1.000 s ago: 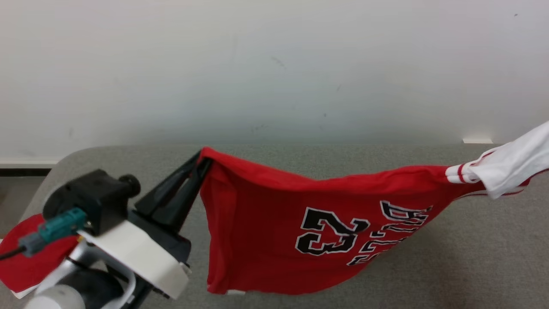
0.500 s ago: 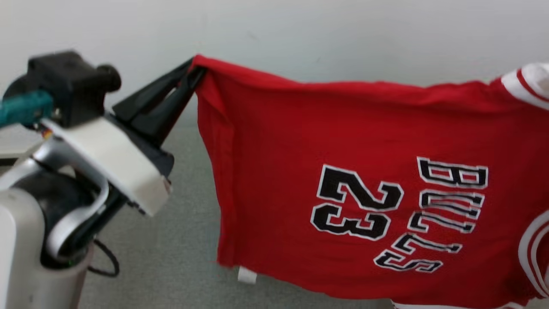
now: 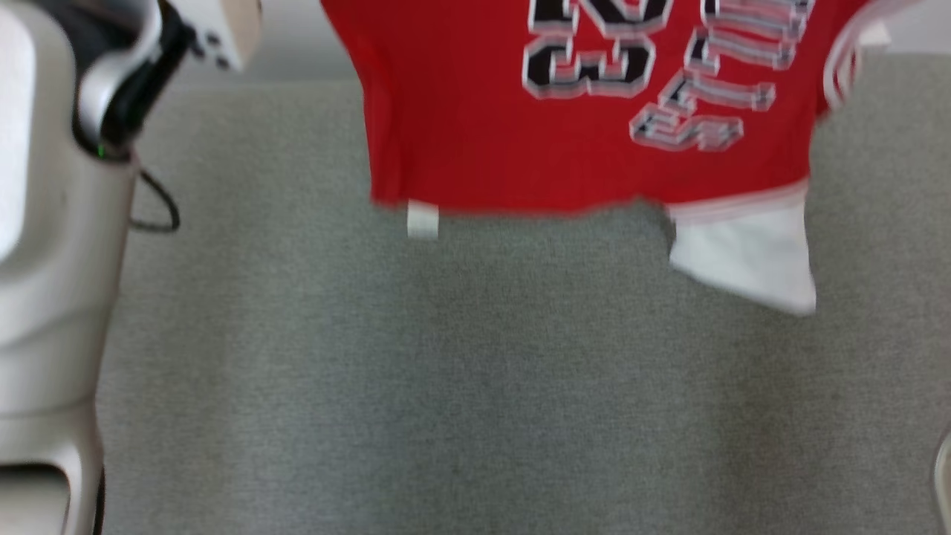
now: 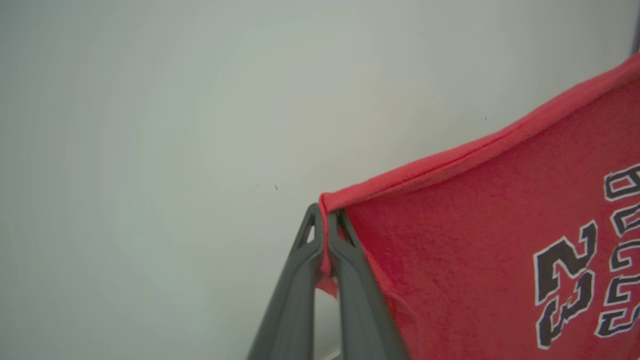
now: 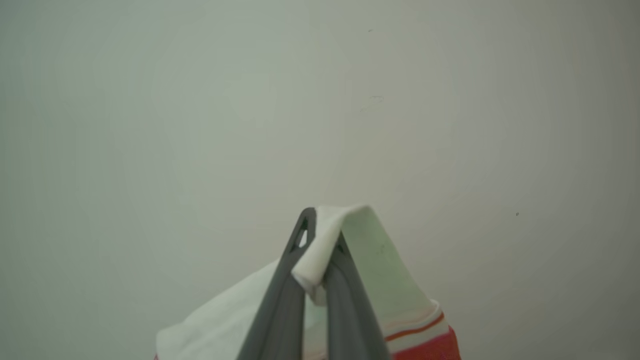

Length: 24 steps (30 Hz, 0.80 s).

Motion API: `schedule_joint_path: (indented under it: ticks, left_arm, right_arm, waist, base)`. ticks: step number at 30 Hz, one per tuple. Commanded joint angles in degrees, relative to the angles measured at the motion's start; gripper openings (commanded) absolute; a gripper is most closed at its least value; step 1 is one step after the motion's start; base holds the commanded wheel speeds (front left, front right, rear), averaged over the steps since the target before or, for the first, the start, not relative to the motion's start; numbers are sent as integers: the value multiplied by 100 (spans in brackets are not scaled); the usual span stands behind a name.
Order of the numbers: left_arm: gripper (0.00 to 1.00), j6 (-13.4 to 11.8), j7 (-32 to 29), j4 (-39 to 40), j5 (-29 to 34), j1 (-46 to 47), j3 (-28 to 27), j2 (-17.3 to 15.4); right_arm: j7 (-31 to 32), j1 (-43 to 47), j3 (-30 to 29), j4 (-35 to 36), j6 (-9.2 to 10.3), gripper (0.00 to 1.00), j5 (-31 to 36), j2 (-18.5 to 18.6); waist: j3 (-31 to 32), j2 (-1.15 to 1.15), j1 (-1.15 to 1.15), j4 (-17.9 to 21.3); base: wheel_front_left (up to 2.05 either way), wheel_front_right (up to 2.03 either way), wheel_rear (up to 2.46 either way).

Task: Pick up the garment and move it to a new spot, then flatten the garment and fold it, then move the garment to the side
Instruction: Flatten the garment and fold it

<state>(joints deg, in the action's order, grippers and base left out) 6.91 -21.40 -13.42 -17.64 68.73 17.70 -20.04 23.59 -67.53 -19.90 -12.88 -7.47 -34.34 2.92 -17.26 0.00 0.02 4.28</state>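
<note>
Grey, felt-like bench [image 3: 475, 386] lies open from its near edge up to the far edge, where a plain pale wall [image 4: 150, 125] rises behind it. Over that far edge hangs the garment [image 3: 565, 148] (a red jersey with black numbers and lettering), stretched out between the two arms. Its lower hem crosses above the far part of the bench, blurred, and appears to hang clear of the surface. A white sleeve [image 3: 743, 256] droops below the hem toward the far right corner. A small white tag [image 3: 423, 221] dangles at the hem's left end.

The left jaws are pressed together, their dark fingers [image 4: 300, 285] pinching the red top corner. The right jaws are pressed together too, fingers [image 5: 280, 300] pinching a fold of white sleeve cloth.

The pale left forearm [image 3: 44, 260] stands along the bench's left edge, a black cable [image 3: 156, 204] looping beside it.
</note>
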Motion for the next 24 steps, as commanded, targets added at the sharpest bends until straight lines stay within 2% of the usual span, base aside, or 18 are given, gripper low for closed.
schedule_joint_path:
  ticks: [1,4,7,11,14,16,24]
  left_arm:
    - [0,-72,299,-185,131,307,-36,57]
    - [0,-176,1217,-846,304,954,-65,296]
    - [0,-193,1950,-1456,572,1447,69,395]
    - [0,-257,2841,-2182,865,1548,291,508]
    - [0,-261,3366,-2663,939,902,557,622]
    - [0,-255,3584,-2813,880,145,669,687]
    - [0,-396,3655,-2200,655,-2427,798,525]
  right_arm:
    - [-311,-306,-4,-231,-3,0,56,8]
    - [-1134,-1012,84,-946,-3,0,202,7]
    - [-1735,-1434,230,-1535,-3,0,370,-4]
    - [-2186,-1346,454,-1945,-3,0,197,9]
    - [-2471,-574,740,-1985,-3,0,-136,5]
    - [-2567,415,949,-1793,-3,0,-475,38]
    - [-2280,3486,1117,-899,-3,0,-1161,474]
  waist:
    - [-483,0,-2,106]
    - [-811,0,-2,173]
    - [-1124,0,-2,228]
    - [-1373,0,-2,231]
    - [-1195,0,-2,217]
    - [-907,0,-2,190]
    - [27,0,-2,21]
  base:
    - [0,0,0]
    - [0,0,0]
    - [0,0,0]
    - [0,0,0]
    - [0,0,0]
    - [0,0,0]
    - [0,0,0]
